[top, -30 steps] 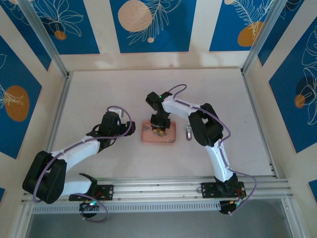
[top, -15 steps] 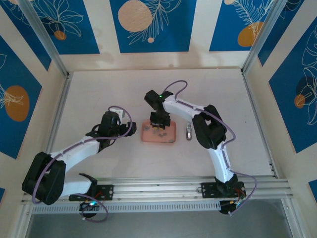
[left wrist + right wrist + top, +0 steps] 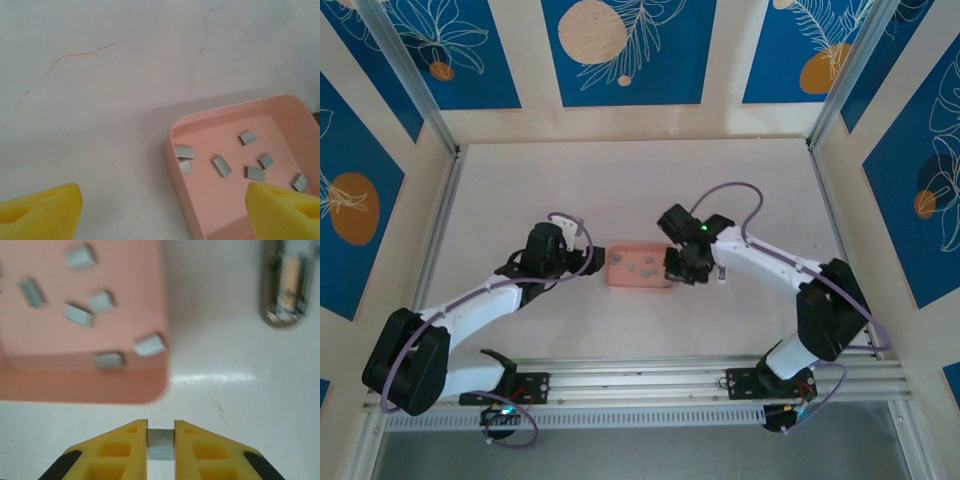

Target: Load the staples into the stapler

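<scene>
**Holdings on the counter, by claw**

Item 1. My right claw (image 3: 160,441) is pressed together on one grey staple strip (image 3: 160,445), just outside the rim of the pink tray (image 3: 85,387). My right wrist view alone shows this pinch. It also shows the stapler (image 3: 286,285) lying on the counter (image 3: 225,390) beside the tray, blurred, its far end cut off.

Item 2. My left claw (image 3: 160,215) is spread wide, holding nothing. Both my wrist views show the loose staples (image 3: 221,165) scattered in the tray.

Overhead, the staples are mere specks, and my right wrist hides the pinched strip.
</scene>
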Robot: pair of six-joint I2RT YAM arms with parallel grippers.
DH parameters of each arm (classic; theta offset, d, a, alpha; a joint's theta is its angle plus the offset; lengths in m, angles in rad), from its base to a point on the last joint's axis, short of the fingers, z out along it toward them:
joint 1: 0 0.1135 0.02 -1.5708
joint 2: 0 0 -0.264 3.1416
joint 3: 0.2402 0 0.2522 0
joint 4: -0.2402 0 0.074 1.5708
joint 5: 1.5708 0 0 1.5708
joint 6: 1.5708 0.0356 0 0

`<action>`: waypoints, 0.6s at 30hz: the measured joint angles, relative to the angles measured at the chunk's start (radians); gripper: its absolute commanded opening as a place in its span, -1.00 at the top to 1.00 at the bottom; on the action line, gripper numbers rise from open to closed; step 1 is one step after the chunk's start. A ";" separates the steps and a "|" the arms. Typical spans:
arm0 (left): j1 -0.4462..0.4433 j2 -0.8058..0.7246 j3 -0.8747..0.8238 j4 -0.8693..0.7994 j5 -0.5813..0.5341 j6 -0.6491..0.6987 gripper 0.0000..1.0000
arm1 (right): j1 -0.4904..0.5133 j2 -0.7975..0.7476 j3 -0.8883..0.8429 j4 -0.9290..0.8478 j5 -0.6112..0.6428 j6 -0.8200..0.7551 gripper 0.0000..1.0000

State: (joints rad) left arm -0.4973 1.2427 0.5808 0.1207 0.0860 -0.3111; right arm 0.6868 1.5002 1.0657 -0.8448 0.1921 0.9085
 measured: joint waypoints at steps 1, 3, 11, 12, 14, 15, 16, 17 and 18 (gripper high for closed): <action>-0.008 0.000 0.000 0.002 0.000 0.004 -0.70 | -0.011 -0.029 -0.045 0.004 -0.008 -0.001 0.64; -0.021 0.002 0.000 0.006 0.000 0.007 -0.70 | -0.037 -0.084 -0.125 0.014 -0.020 0.000 0.64; -0.089 0.029 0.007 0.008 -0.017 0.007 -0.70 | -0.128 -0.153 -0.313 0.065 -0.107 -0.062 0.64; -0.096 0.033 0.009 0.009 -0.018 0.007 -0.70 | -0.130 -0.142 -0.314 0.068 -0.112 -0.078 0.64; -0.104 0.042 0.014 0.010 -0.020 0.008 -0.70 | -0.131 -0.119 -0.313 0.077 -0.115 -0.111 0.64; -0.107 0.045 0.018 0.010 -0.023 0.008 -0.70 | -0.131 -0.105 -0.313 0.077 -0.116 -0.125 0.63; -0.108 0.047 0.020 0.012 -0.027 0.011 -0.70 | -0.132 -0.092 -0.313 0.077 -0.116 -0.140 0.63; -0.109 0.048 0.021 0.014 -0.028 0.014 -0.70 | -0.134 -0.081 -0.313 0.078 -0.115 -0.152 0.63; -0.109 0.049 0.023 0.014 -0.032 0.016 -0.70 | -0.136 -0.072 -0.313 0.079 -0.115 -0.164 0.63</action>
State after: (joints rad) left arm -0.6067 1.2919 0.6033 0.1349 0.0544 -0.2951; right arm 0.5510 1.4284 0.7525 -0.7662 0.0769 0.7448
